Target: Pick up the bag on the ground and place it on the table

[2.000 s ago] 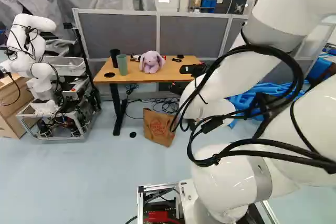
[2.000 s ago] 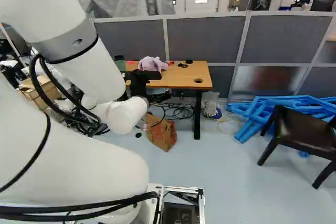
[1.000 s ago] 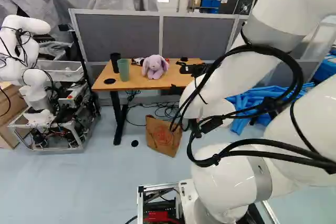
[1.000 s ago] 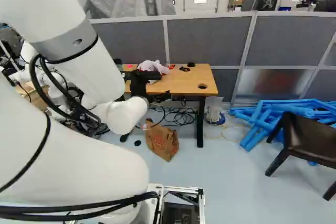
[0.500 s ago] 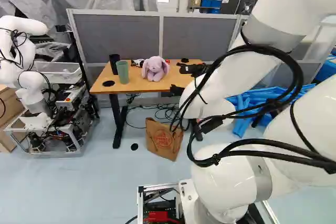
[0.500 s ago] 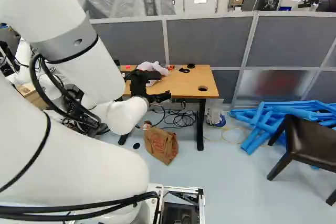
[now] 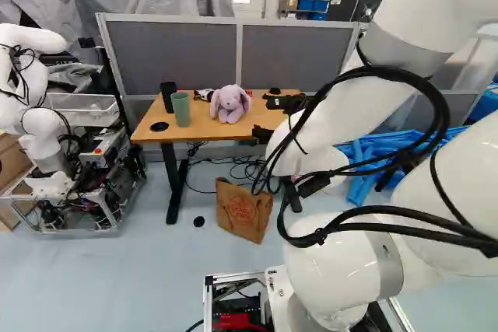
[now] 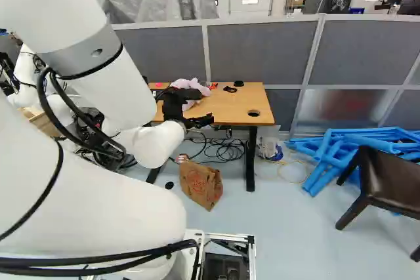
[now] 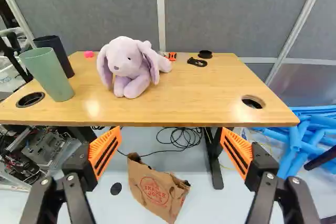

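The black gripper (image 8: pixel 176 104) hangs in front of the table's near edge in the right base view, its tips pointing away. In the wrist view the gripper (image 9: pixel 171 139) is open, orange pads wide apart with nothing gripped. The brown paper bag (image 7: pixel 243 211) stands tilted on the floor by the front of the table (image 7: pixel 204 125). In the wrist view the bag (image 9: pixel 156 191) appears beyond and between the fingers, below the wooden tabletop (image 9: pixel 189 100), not touched by them. Its top is creased, with red print on the side facing me.
On the table sit a purple plush rabbit (image 9: pixel 128 66), a green cup (image 9: pixel 48 74) and a dark cup (image 7: pixel 168 97). Cables (image 8: pixel 226 150) lie beneath it. Another robot (image 7: pixel 47 138) stands at left; blue tubes (image 8: pixel 328 155) and a dark chair (image 8: pixel 387 178) are at right.
The base has moved ahead: table and bag appear nearer and lower, and the other robot has shifted outward. My arm keeps its pose above its lowest joint. The bag has not moved on the floor.
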